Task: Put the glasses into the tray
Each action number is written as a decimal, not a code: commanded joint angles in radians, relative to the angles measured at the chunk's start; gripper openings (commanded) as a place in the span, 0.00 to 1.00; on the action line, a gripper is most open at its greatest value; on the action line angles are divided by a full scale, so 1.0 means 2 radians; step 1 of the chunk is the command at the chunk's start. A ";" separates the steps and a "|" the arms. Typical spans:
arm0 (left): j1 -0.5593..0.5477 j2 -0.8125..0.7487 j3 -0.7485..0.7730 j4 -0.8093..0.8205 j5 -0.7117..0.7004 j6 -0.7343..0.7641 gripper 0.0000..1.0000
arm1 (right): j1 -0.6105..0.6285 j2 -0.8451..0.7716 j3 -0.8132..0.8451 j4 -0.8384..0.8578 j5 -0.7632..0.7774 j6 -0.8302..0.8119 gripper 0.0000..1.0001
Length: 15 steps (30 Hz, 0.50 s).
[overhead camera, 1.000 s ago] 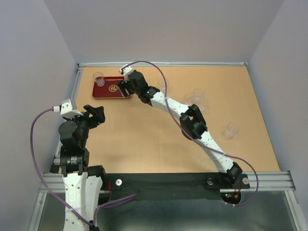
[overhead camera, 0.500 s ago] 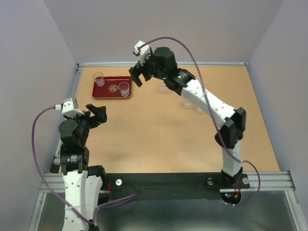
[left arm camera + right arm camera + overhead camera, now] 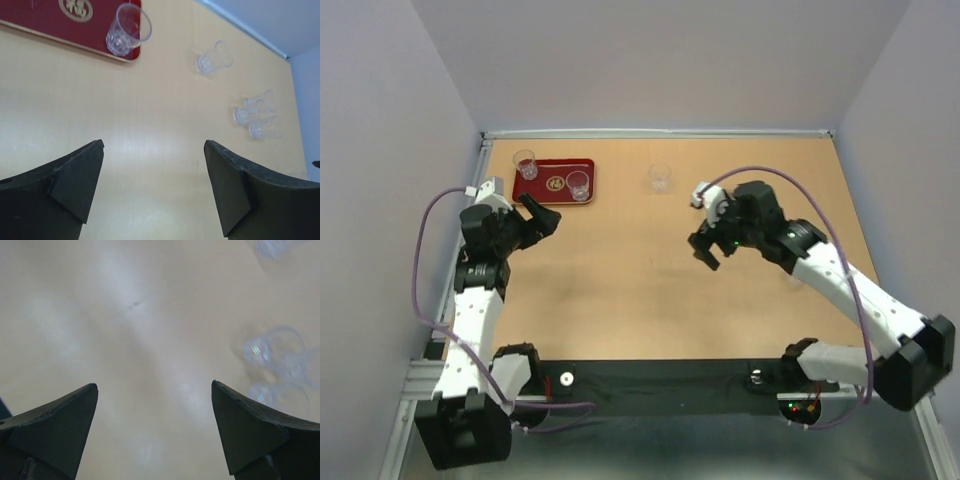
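Task partly complete. Two glasses stand in the tray point(image 3: 548, 170): one glass point(image 3: 525, 164) at its far left corner and a second glass point(image 3: 578, 184) at its right end, just right of the gold emblem point(image 3: 556, 183). The others are not yet moved from the surface point(image 3: 620, 290): a lone glass point(image 3: 660, 177) right of the tray and apart from it, and, in the left wrist view, a cluster of three glasses point(image 3: 245, 115) farther right, set close together. Whether more lie hidden beneath the right arm point(image 3: 840, 285) cannot be told. The left tool point(image 3: 538, 213) hovers just near of the tray, fingers spread and empty. The right tool point(image 3: 706, 248) hangs over mid-surface close to the cluster, likewise spread and empty. By this reading at least four transfers remain, and the cluster is the right arm's closest candidate.
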<state>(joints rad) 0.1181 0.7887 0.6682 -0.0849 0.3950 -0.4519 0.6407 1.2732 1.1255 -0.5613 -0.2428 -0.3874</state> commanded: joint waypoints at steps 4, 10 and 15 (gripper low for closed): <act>-0.057 0.113 0.081 0.010 -0.022 0.005 0.90 | -0.118 -0.141 -0.118 0.068 0.047 0.091 1.00; -0.130 0.223 0.172 -0.020 -0.168 0.012 0.89 | -0.238 -0.169 -0.182 0.124 0.014 0.151 1.00; -0.132 0.318 0.243 -0.031 -0.227 0.011 0.85 | -0.270 -0.191 -0.181 0.121 -0.007 0.146 1.00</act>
<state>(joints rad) -0.1493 1.3575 1.0653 -0.1307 0.0860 -0.4450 0.1104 0.9455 0.7563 -0.4068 -0.2035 -0.1276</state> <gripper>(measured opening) 0.852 0.998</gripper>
